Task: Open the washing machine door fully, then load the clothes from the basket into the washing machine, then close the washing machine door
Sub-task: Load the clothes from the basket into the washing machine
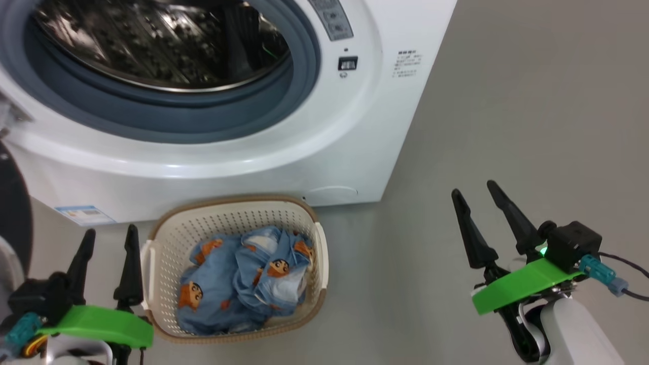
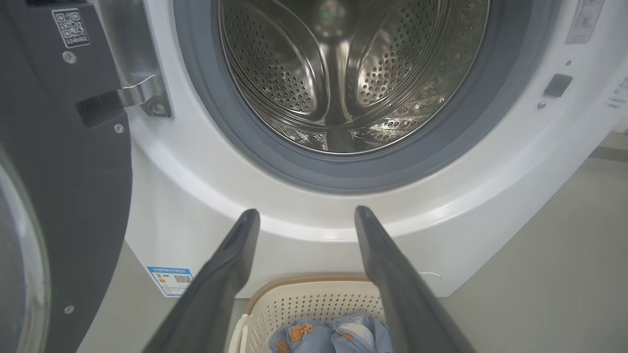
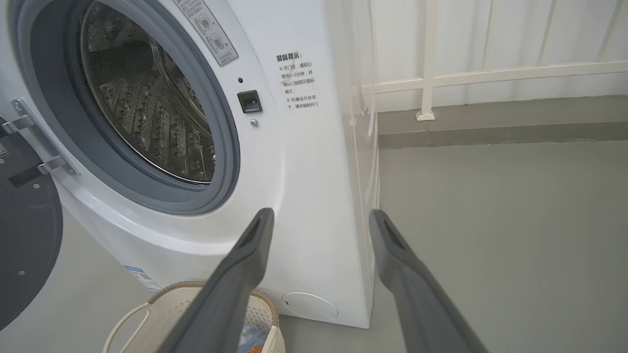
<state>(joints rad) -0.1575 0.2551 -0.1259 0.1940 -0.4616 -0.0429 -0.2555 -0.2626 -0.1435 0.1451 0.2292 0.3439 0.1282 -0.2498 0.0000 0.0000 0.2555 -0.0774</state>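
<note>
Blue clothes [image 1: 243, 279] all in basket [image 1: 162, 243], just in front of washing machine [image 1: 304, 152]. Step one done: washing machine door [image 2: 59, 171] wide open. Left gripper [image 1: 111, 229], right gripper [image 1: 472, 187] spread, holding nothing. Loading, closing not yet done.

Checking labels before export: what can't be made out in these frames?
- washing machine door: left wrist view, cut off by the left edge; how far it stands open is unclear.
- clothes: head view, heaped; the pile hides how many pieces.
- blue sticker: head view, print too small to read.
</note>
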